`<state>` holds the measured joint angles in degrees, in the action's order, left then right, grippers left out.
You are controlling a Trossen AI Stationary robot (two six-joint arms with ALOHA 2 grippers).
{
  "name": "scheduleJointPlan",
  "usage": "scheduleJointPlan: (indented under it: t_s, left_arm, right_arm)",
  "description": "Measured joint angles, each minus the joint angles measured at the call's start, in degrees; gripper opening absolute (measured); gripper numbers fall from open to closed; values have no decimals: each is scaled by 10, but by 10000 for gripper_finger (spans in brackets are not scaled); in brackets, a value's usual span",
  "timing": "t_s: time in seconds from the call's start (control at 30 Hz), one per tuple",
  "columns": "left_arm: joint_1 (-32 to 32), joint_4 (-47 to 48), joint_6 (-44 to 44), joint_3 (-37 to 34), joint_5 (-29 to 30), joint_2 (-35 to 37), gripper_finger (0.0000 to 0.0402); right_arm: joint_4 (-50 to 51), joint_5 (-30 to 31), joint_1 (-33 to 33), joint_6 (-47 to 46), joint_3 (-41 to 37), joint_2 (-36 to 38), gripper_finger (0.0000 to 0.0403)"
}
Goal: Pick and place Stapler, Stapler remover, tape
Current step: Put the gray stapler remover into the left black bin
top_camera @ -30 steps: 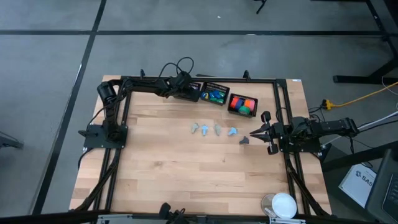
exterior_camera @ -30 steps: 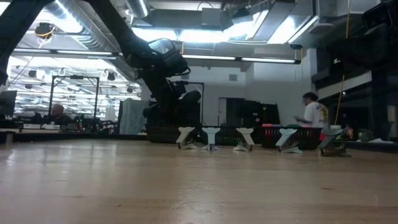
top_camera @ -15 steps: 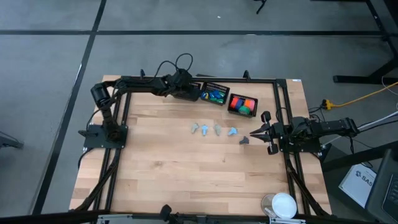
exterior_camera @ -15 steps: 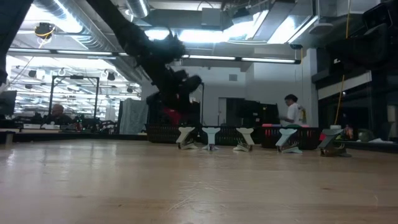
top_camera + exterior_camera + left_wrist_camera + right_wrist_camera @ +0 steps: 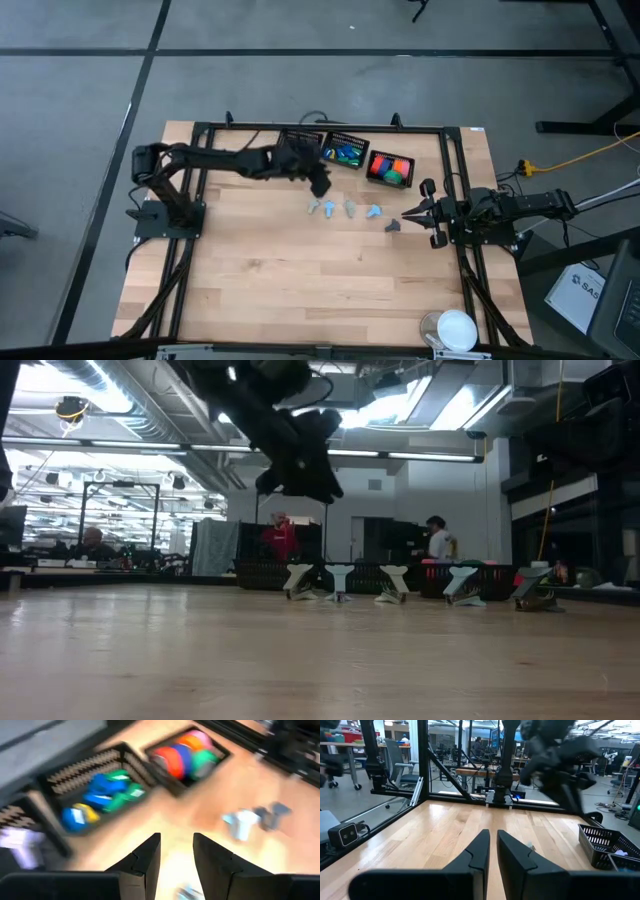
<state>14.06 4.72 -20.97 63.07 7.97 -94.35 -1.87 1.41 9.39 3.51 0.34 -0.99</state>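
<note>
Left gripper (image 5: pixel 322 186) sits upper middle of the high view, arm stretched in from the left edge of the table (image 5: pixel 260 290). It is just below the row of baskets and just above the line of claw-shaped pieces (image 5: pixel 329 208). The low view shows it raised well clear of the tabletop. In the left wrist view its fingers (image 5: pixel 145 857) stand apart with bare wood in the gap, so it is released, gripping nothing. The tape (image 5: pixel 345 153), round rolls in red, orange, blue and green, lies inside the right-hand basket at top centre of the high view, apart from the left gripper; in the left wrist view the tape (image 5: pixel 102 795) shows upper centre in that same basket. Left of it, the next basket (image 5: pixel 372 163) holds bright pieces (image 5: pixel 392 168) in blue, green and yellow. The left-hand basket (image 5: pixel 298 137) is partly hidden by the arm, contents unclear. Four pastel claw-shaped pieces make a row at centre, and a darker claw piece (image 5: pixel 392 226) lies just right of them. Right gripper (image 5: pixel 404 213) waits at the right of the table, tips pointing toward the dark claw piece, near it, not touching. Its fingers (image 5: pixel 479 852) are drawn almost together with nothing between them. A white round object (image 5: pixel 457 328) sits lower right. A person (image 5: pixel 437 542) stands in the room beyond.
</note>
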Motion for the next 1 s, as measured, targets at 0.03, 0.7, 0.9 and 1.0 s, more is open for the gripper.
scheduleJointPlan:
  t_s: [0.03, 0.7, 0.9, 1.0]
  left_arm:
    - [-13, 1, -5, 0, 0, 0, 112]
    - [-226, 152, -253, 0, 161, -17, 112]
    - [-217, 171, -287, 0, 143, -58, 112]
    - [-205, 183, -298, 0, 136, -77, 112]
  right_arm:
    - [0, 0, 0, 0, 0, 0, 39]
    - [0, 0, 0, 0, 0, 0, 39]
    - [0, 0, 0, 0, 0, 0, 39]
    - [0, 0, 0, 0, 0, 0, 39]
